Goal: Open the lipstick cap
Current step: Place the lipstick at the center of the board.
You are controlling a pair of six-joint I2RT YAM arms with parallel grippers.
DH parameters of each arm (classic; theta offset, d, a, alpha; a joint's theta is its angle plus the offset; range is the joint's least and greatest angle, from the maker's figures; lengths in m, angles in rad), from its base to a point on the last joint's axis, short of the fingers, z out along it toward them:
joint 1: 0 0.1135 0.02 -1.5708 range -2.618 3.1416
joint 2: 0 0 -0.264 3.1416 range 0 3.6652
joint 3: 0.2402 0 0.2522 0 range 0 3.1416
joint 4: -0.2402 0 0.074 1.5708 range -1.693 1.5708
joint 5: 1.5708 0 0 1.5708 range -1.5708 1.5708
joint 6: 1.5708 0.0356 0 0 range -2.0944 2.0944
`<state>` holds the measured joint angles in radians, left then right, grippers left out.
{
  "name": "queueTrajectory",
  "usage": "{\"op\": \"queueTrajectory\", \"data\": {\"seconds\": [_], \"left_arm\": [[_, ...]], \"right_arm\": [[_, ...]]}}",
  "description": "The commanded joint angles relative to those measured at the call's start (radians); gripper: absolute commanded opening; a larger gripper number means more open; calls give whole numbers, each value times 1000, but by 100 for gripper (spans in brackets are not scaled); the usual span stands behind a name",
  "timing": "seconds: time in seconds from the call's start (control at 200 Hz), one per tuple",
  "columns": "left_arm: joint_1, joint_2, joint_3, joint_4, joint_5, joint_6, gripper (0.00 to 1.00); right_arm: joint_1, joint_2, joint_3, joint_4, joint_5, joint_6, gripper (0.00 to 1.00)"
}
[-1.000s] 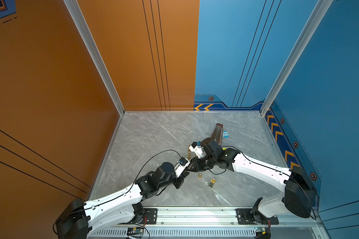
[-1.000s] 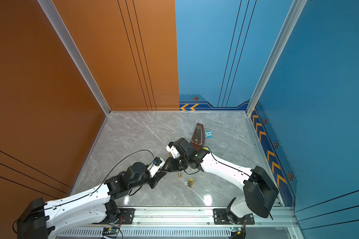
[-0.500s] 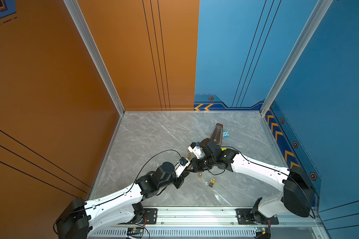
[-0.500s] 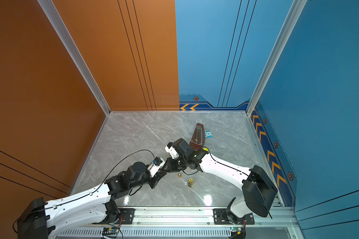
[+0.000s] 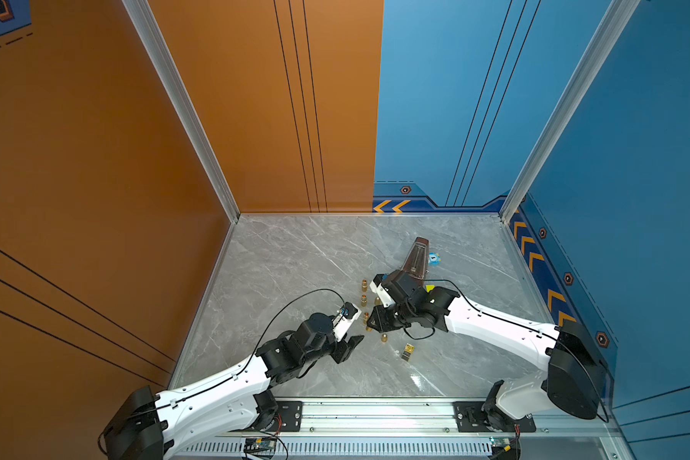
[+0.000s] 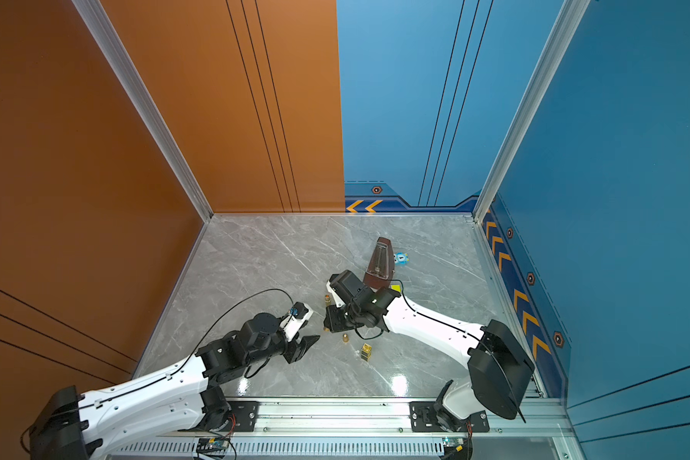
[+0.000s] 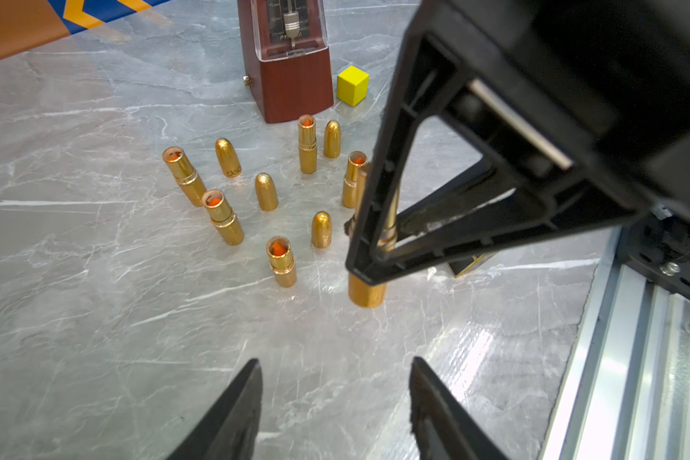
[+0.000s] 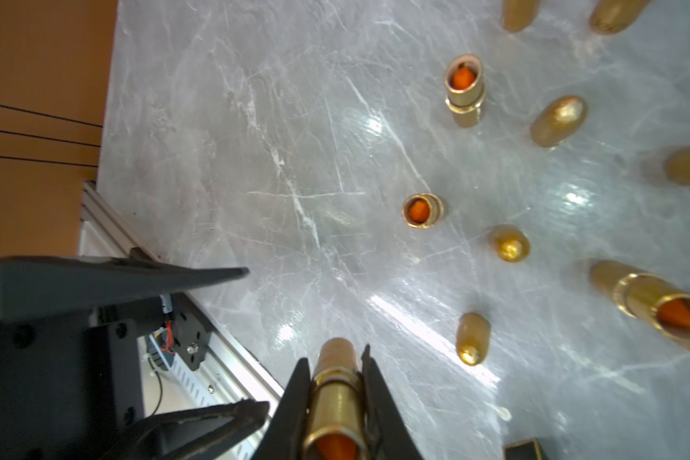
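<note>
A: What has the right gripper got?

B: Its jaws are clamped on a gold lipstick, gripping the tube partway along. The lipstick is uncapped. The orange stick shows in the open end nearest the wrist, and the base pokes out past the fingertips toward the marble table.

A: Is the base resting on the table?

B: No. In the left wrist view it is held well above the surface.

A: And the left gripper?

B: Its jaws stand well apart with nothing between them. It faces the right gripper across a small gap, clear of the lipstick.

A: Where is all this?

B: In both top views the 2 grippers meet near the middle of the table, toward its front edge.

A: What else lies around?

B: The left wrist view shows 5 uncapped gold lipsticks standing upright with orange inside. Standing among them are 4 bullet-shaped gold caps. Behind them is a brown metronome with a yellow cube just beside it. In a top view a small blue toy clock sits beside the metronome. A small black-and-gold box lies near the front, on the right arm's side of the grippers.
</note>
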<state>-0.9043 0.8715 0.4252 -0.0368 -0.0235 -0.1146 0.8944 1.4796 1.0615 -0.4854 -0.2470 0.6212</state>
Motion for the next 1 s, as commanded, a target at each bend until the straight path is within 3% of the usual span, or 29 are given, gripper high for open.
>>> {"op": "queueTrajectory", "data": {"seconds": [0.0, 0.26, 0.36, 0.38, 0.53, 0.996], "left_arm": [[9, -42, -5, -78, -63, -25, 69], [35, -73, -38, -104, -116, -78, 84], [48, -66, -39, -111, -124, -91, 85], [52, -65, -38, -113, -126, -93, 90], [67, -79, -45, -121, -136, -114, 96], [104, -96, -57, -121, -115, -128, 99]], "right_arm": [[38, 14, 34, -74, 164, -41, 19], [141, 101, 27, -45, 370, -38, 19], [156, 144, 21, -13, 392, -31, 19], [157, 151, 22, -6, 390, -31, 19], [169, 195, 16, 30, 404, -38, 18], [180, 268, -8, 88, 407, -61, 19]]}}
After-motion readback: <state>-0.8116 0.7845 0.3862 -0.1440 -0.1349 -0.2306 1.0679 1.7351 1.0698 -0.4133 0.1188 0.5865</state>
